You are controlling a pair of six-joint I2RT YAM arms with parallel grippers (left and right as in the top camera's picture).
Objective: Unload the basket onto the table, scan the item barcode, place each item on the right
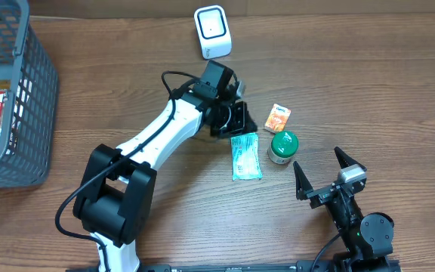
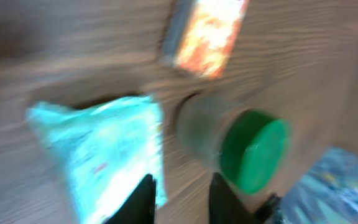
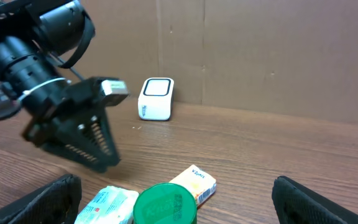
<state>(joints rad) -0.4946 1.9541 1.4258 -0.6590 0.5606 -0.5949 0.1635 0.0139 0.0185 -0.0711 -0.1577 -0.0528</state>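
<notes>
Left gripper (image 1: 238, 127): jaws slightly parted, empty, at the far end of the packet (image 1: 245, 157). Packet lies flat beside the jar (image 1: 282, 146). Right gripper (image 1: 324, 169): fully open, empty.

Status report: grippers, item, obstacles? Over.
Left gripper slightly open, empty, over teal packet. Right gripper open, empty. Packet lying flat, away from scanner. Green-lidded jar beside it.

White left arm (image 1: 161, 128), black joints (image 1: 115, 200), looping black cable (image 1: 165, 75), black right pincer (image 1: 317, 159), perhaps a green light (image 1: 357, 235).
</notes>
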